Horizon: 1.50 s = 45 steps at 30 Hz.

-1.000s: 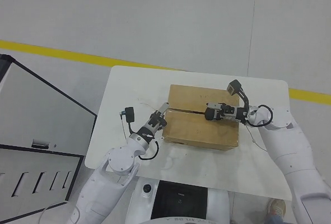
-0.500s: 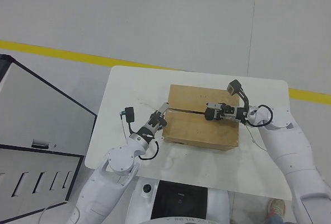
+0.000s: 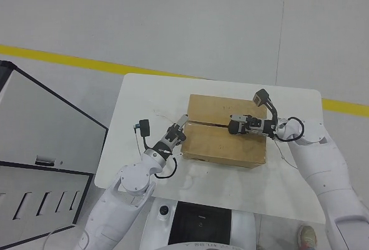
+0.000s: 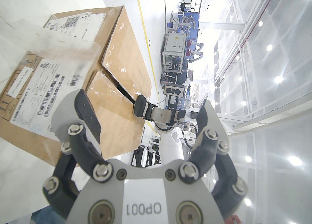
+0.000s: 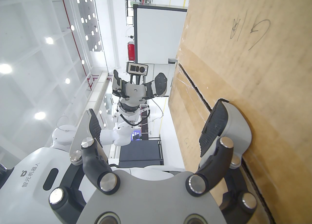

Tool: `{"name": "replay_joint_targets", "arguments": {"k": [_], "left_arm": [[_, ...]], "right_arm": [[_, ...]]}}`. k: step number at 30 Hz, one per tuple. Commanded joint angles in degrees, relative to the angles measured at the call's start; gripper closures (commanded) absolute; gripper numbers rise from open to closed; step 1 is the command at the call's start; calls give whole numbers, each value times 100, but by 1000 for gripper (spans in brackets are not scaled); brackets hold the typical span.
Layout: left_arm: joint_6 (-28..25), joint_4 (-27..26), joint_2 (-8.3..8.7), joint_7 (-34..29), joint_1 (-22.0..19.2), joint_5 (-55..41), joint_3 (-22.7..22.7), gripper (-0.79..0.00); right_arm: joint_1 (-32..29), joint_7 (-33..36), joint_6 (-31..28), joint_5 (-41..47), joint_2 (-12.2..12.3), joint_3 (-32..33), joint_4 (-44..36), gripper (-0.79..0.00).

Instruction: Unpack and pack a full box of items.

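A closed cardboard box (image 3: 225, 129) lies in the middle of the white table, its two top flaps meeting at a dark seam (image 5: 192, 83). My left gripper (image 3: 179, 127) is at the box's left end, level with the seam, and stands open (image 4: 146, 117) with one finger (image 4: 87, 115) against the box's upper corner (image 4: 114, 103). My right gripper (image 3: 232, 127) lies over the box top near the seam, open (image 5: 156, 125), with one finger (image 5: 219, 122) resting on the cardboard. A loose strip of clear tape (image 4: 53, 39) hangs over the labelled end of the box.
The white table (image 3: 147, 100) has bare room to the left of and behind the box. A large grey and black cabinet (image 3: 34, 125) stands off the table's left side. A yellow line (image 3: 59, 59) runs across the floor beyond.
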Motion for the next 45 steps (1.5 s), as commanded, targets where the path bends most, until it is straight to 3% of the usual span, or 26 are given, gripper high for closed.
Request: {"name": "replay_joint_targets", "arguments": {"k": [1, 45], "left_arm": [[0, 0, 0, 0, 0, 0, 0, -785], [0, 0, 0, 0, 0, 0, 0, -785]], "right_arm": [[0, 0, 0, 0, 0, 0, 0, -785], [0, 0, 0, 0, 0, 0, 0, -785]]}}
